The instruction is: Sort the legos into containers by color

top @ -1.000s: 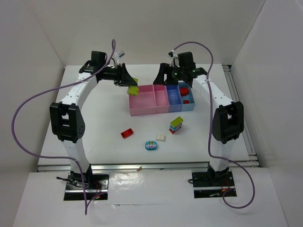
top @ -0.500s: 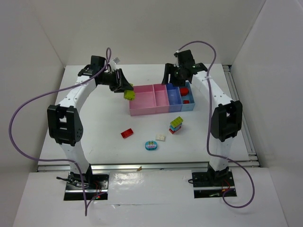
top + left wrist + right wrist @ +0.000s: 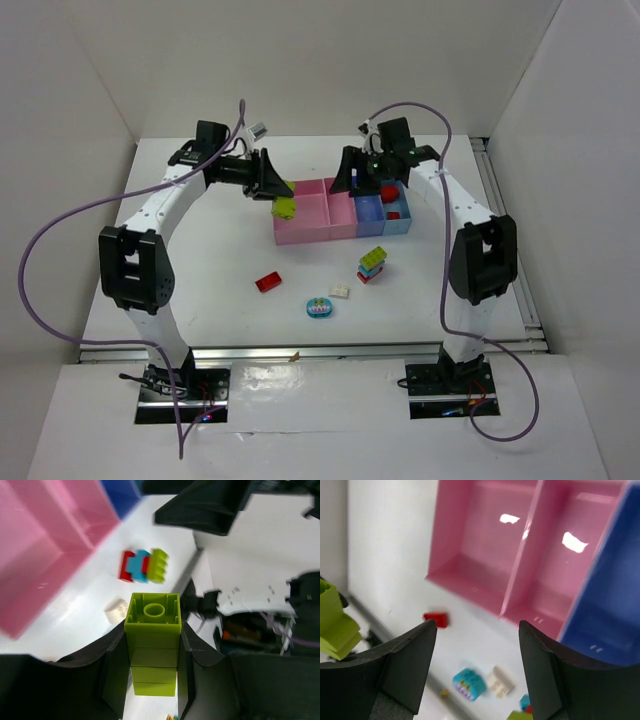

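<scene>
Between the left fingers [image 3: 115, 680] sits the yellow-green lego [image 3: 152, 650], pinched tight; right fingers [image 3: 405, 665] stand spread.

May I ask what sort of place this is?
Probably a robotics lab cell: white walls, two arms bolted to a white table, the left gripper holding a yellow-green plastic toy brick near pink and blue plastic bins.

Bright, even overhead light casts soft shadows on the white table [image 3: 220, 250], puts white glare spots in the wide pink bin [image 3: 480, 545], and both wrist views are blurred.
</scene>
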Controlling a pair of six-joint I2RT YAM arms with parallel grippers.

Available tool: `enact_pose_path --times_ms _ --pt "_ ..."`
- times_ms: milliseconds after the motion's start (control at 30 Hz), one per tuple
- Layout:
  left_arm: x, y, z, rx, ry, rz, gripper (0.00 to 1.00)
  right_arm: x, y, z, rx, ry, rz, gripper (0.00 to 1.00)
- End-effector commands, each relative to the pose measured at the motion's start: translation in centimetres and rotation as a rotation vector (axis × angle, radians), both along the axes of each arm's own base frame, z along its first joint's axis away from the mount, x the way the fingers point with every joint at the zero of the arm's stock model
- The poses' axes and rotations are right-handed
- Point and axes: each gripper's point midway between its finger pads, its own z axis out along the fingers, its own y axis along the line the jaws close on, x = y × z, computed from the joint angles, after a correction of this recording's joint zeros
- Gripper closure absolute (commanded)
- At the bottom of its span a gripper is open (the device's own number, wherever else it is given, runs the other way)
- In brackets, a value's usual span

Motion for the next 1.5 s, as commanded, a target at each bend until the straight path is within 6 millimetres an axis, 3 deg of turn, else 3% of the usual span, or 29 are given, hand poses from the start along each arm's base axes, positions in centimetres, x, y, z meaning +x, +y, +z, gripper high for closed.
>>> enact_pose_path --times_ms 0,100,133,233,433,633,733,900,967,1100,1300,1467 --pt "-3.6 -2.5 3.8 -0.151 -0.115 -0.217 1.0 -2.8 1.8 6.3 0.201 -0.127 0.111 0.26" --pt "-5.1 -4.0 4.6 -0.181 -0.161 -0.324 1.0 -4.6 2.8 7.7 0.299 -0.139 0.191 0.28" --pt "-5.8 -4.6 4.9 -0.178 -0.178 -0.352 1.0 -6.1 3.6 8.1 0.343 -0.122 0.252 0.28" --pt "-6.1 -4.7 4.7 -0.165 -0.191 -0.384 1.0 -6.8 3.9 8.2 0.39 -0.133 0.276 0.26" --pt "-6.7 -4.5 3.5 -0.166 -0.207 -0.423 1.0 -8.6 4.2 12.0 0.484 -0.228 0.347 0.26" --pt "-6.8 -4.6 3.6 -0.194 -0.224 -0.446 1.0 -10.2 4.6 13.9 0.561 -0.272 0.444 0.24" --pt "-7.0 -4.6 3.7 -0.202 -0.225 -0.452 1.0 -10.3 4.9 12.5 0.569 -0.206 0.477 0.19" --pt "-6.8 -4.6 3.1 -0.199 -0.215 -0.456 1.0 -11.3 6.3 12.6 0.596 -0.201 0.575 0.19" --pt "-7.0 -4.6 3.2 -0.208 -0.215 -0.463 1.0 -11.6 6.8 11.4 0.6 -0.151 0.605 0.19" --pt "-6.9 -4.7 3.5 -0.217 -0.232 -0.472 1.0 -12.1 8.2 11.1 0.594 -0.146 0.636 0.2" --pt "-6.9 -5.0 3.9 -0.219 -0.259 -0.485 1.0 -11.1 8.5 10.0 0.584 -0.125 0.611 0.3" --pt "-6.8 -5.0 3.8 -0.21 -0.259 -0.482 1.0 -10.9 8.7 9.4 0.589 -0.097 0.621 0.46"
